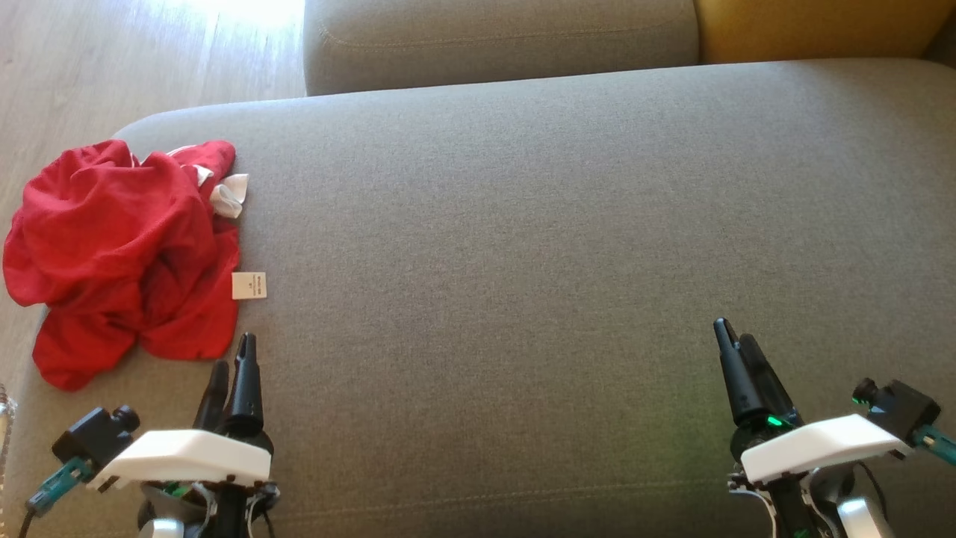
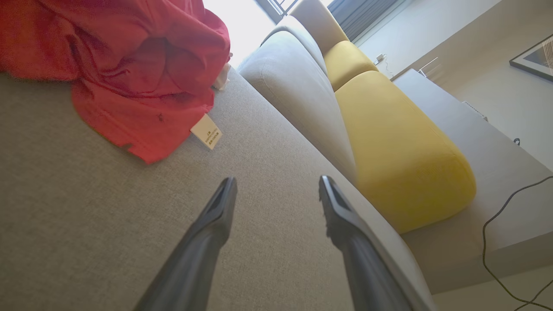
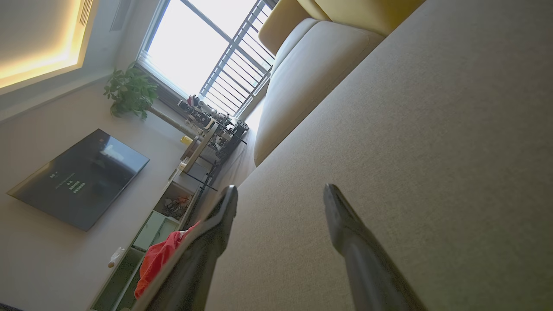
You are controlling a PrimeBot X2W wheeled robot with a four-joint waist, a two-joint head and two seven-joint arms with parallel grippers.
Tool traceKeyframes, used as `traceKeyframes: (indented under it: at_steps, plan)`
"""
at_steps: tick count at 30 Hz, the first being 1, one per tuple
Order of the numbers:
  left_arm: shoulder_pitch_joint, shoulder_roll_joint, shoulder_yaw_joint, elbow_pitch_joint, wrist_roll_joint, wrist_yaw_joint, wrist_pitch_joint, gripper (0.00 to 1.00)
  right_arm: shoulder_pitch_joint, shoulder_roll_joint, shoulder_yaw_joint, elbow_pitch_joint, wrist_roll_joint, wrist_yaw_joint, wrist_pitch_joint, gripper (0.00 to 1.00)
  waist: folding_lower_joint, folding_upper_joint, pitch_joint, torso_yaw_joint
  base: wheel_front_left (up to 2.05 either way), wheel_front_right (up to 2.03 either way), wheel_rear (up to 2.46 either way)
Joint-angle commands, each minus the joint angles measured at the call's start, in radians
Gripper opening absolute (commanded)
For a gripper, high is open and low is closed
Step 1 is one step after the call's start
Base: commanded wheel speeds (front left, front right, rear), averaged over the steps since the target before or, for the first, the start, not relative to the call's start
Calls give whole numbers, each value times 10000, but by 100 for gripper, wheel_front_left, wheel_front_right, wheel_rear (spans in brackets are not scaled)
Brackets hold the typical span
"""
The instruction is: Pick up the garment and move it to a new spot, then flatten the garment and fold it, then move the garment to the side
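Observation:
A crumpled red garment (image 1: 119, 254) lies bunched at the left end of the grey sofa seat (image 1: 523, 246), a white label sticking out at its right edge. My left gripper (image 1: 233, 357) stands open just below and right of the heap, not touching it. The left wrist view has the garment (image 2: 129, 69) up and left of those open, empty fingers (image 2: 276, 183). Far off at the lower right, my right gripper (image 1: 736, 340) is open over bare seat. In the right wrist view its fingertips (image 3: 281, 192) stand apart, with a strip of garment (image 3: 160, 255) at the seat's distant edge.
A grey back cushion (image 1: 500, 37) and a yellow cushion (image 1: 814, 26) line the sofa's far side. Wooden floor (image 1: 112, 60) lies beyond the seat's left end. The right wrist view takes in a wall screen (image 3: 80, 179), a low shelf unit and a window.

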Motion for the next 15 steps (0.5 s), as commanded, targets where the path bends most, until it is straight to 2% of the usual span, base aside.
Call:
traceKeyframes:
  at_steps: [1,15]
  plan:
    - [-525,193,105,-473,370,94,-134,100,-551,-81,176,-465,-361,0,-147,100,0,0,6,0,0,0,0]
    - [-575,347,-143,-1059,2103,485,-542,100,-669,-93,442,-879,-2169,0,-560,100,0,0,59,-36,0,0,0]
